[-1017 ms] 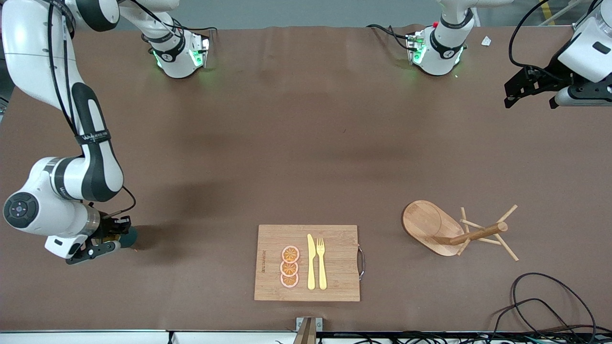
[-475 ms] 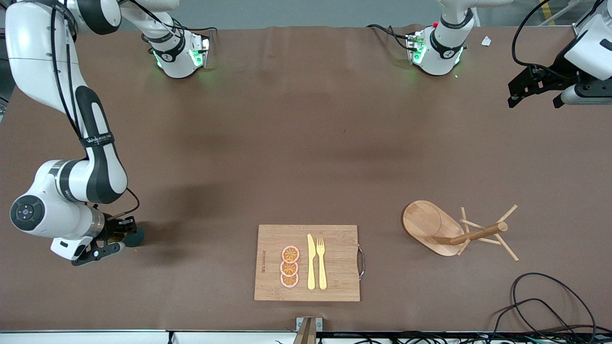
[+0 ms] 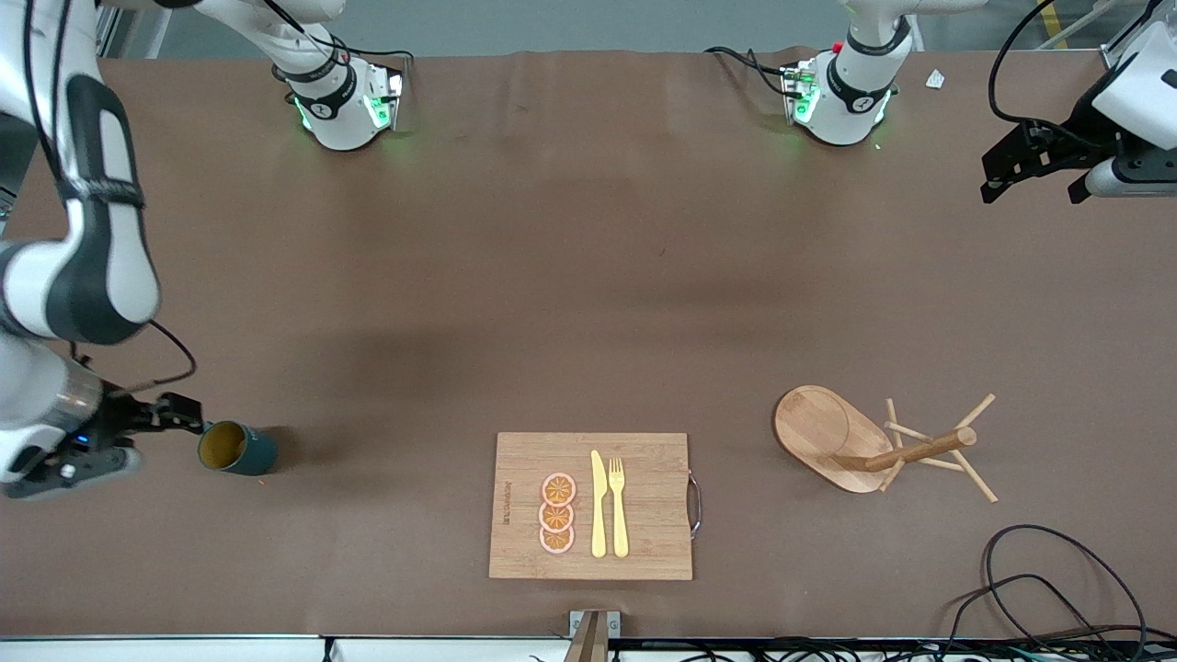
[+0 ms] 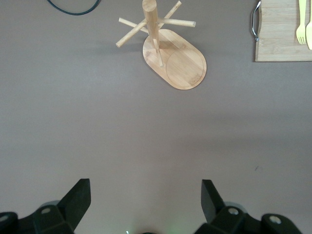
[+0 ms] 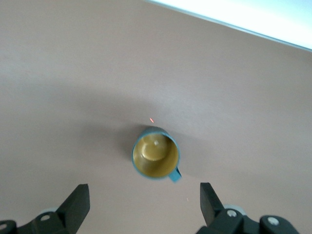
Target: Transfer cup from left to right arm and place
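Note:
The dark teal cup [image 3: 236,448] with its mustard-yellow inside stands upright on the brown table near the right arm's end. In the right wrist view I look down into the cup [image 5: 155,157], its handle pointing to one side. My right gripper [image 3: 158,442] is open and empty above the cup, apart from it; its own view also shows it [image 5: 144,204] open. My left gripper [image 3: 1030,193] is open and empty, up over the table's left-arm end, and waits. Its own view shows it [image 4: 145,200] open over bare table.
A wooden mug tree [image 3: 874,441] stands upright toward the left arm's end, also in the left wrist view [image 4: 168,48]. A wooden cutting board [image 3: 653,515] holds a yellow knife [image 3: 598,506], fork [image 3: 618,506] and orange slices [image 3: 557,513]. Black cables [image 3: 1057,579] lie at the near corner.
My right gripper was shut on the cup; it has opened, let the cup go and risen almost straight up from it. The left gripper has shifted slightly.

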